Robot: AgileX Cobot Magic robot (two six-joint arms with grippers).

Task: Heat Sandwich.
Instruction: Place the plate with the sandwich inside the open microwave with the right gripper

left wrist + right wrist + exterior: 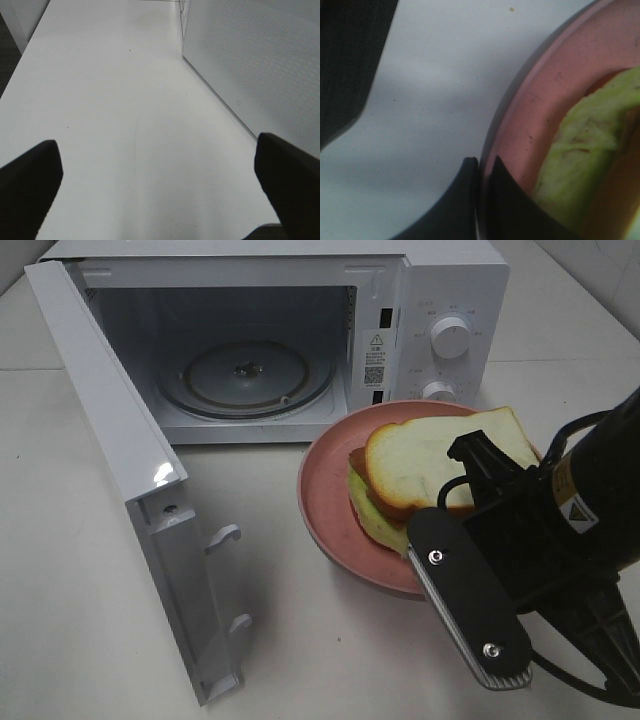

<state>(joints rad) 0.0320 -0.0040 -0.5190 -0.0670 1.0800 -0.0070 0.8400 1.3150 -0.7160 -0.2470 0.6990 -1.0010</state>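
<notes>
- Right gripper, nearest the high camera at the lower right, has its jaws pinched together on the near rim of the plate
- Left gripper is out of the high view; its own camera shows the jaws spread wide with nothing between them, low over bare table, with a white meshed panel just beside it that is probably the door
- Door stands swung fully open at the left, its latch hooks facing the camera
- Microwave sits at the back, cavity exposed, and the glass turntable inside holds nothing
- Plate lies just in front of the microwave's control side, to the right of the opening; whether it rests on the table or is already raised I cannot tell
- Sandwich sits on the plate, towards the arm's side, top slice tilted off the green filling; it is outside the oven
- Progress, as I judge it: opening the door and gripping the plate are done; left are carrying the plate onto the turntable, letting go, closing the door and setting the dial, so roughly the first third is behind
</notes>
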